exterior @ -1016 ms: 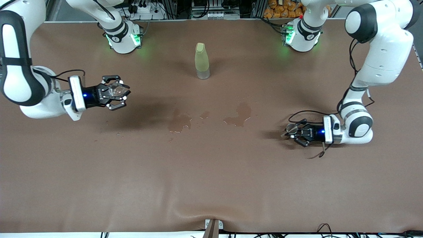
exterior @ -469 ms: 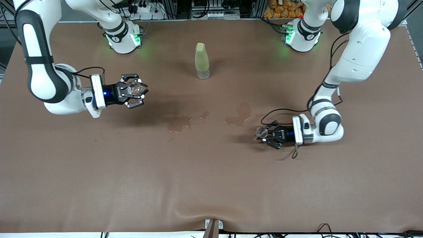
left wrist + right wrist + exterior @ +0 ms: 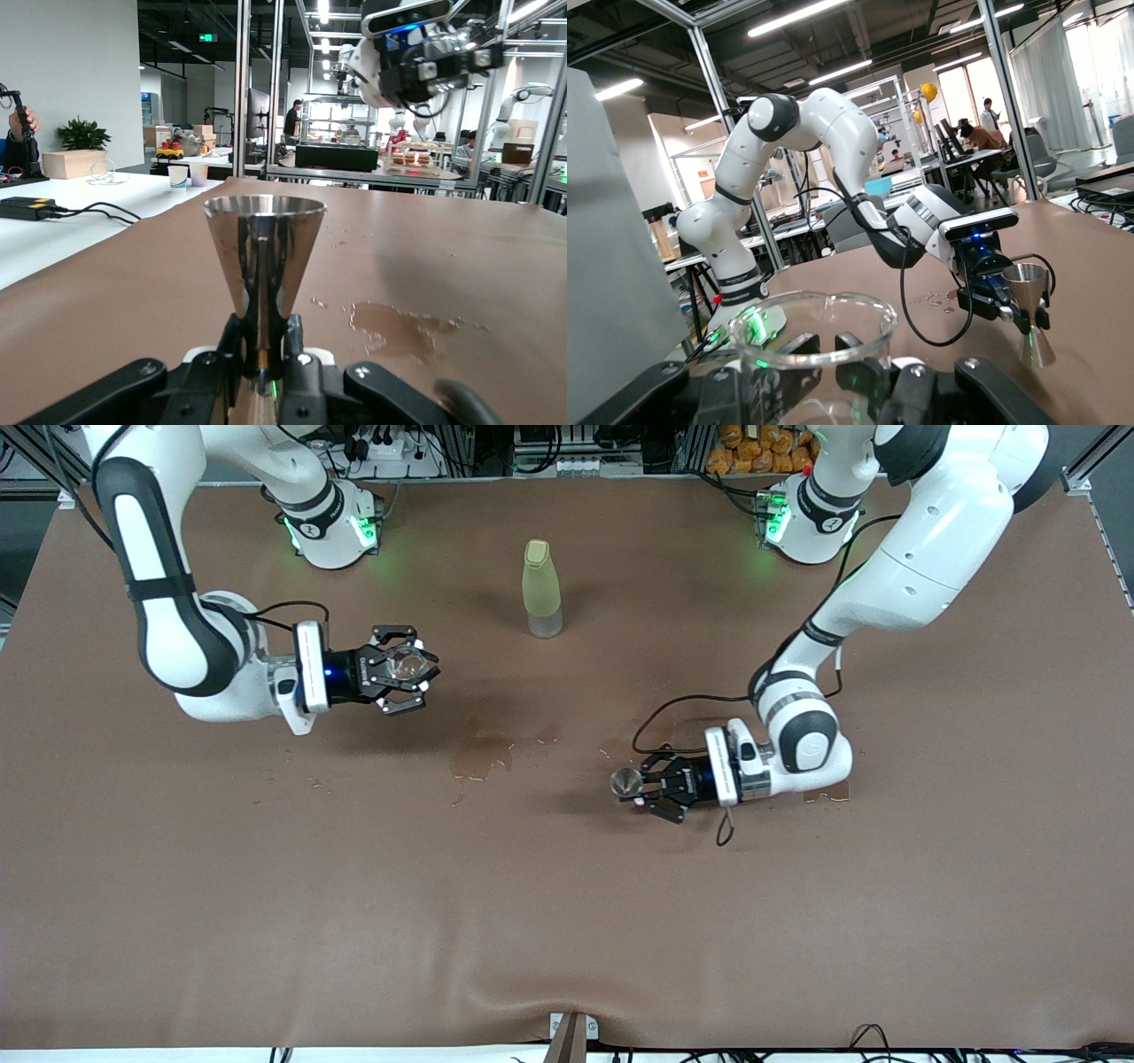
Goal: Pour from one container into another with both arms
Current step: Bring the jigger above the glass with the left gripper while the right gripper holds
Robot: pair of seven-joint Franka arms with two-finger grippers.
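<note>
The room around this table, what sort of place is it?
Probably a robotics lab in an open office. The brown-covered table sits among metal frames, with desks, monitors and seated people around. Each gripper holds a vessel.

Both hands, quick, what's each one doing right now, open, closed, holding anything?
Left hand: closed on the metal jigger, low over the table.
Right hand: closed on the clear glass cup, held above the table.
</note>
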